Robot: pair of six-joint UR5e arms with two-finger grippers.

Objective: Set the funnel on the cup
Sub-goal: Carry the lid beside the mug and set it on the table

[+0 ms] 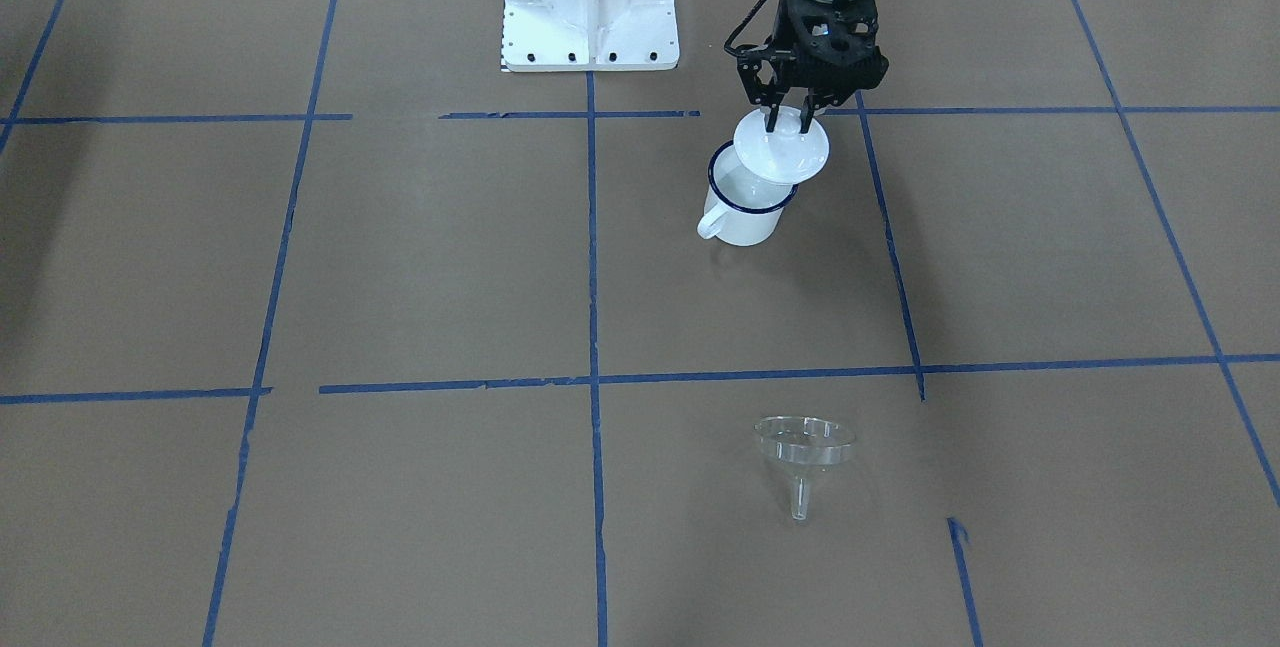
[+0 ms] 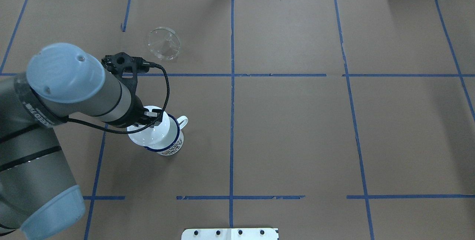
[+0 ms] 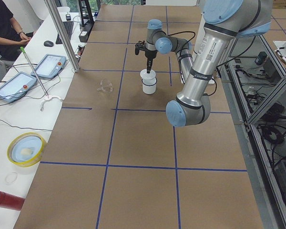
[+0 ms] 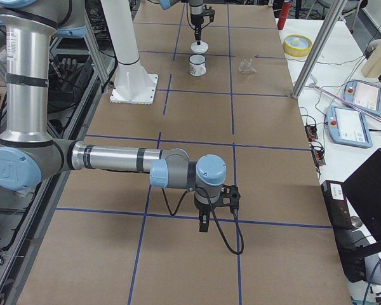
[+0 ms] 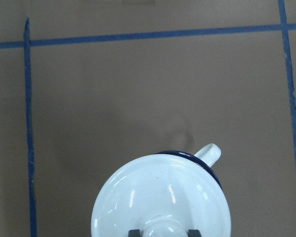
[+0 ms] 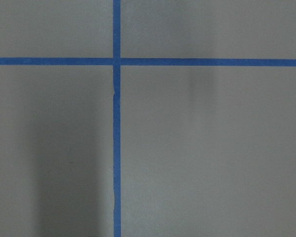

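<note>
The cup (image 1: 745, 205), a white mug with a dark blue rim, stands on the table; it also shows in the overhead view (image 2: 171, 148). My left gripper (image 1: 790, 117) is shut on the knob of a round white lid (image 1: 782, 147) and holds it just above the cup, offset slightly to one side. In the left wrist view the lid (image 5: 160, 197) covers most of the cup, and only the cup's handle (image 5: 208, 153) and a sliver of rim show. The clear funnel (image 1: 803, 447) lies alone on the table, away from the cup (image 2: 163, 43). My right gripper (image 4: 203, 222) hovers low over the table far from both; I cannot tell whether it is open or shut.
The white robot base plate (image 1: 590, 2) stands near the cup. Blue tape lines (image 1: 592, 257) cross the brown table. A yellow-rimmed dish (image 3: 26, 149), tablets and a person sit at the table's far side.
</note>
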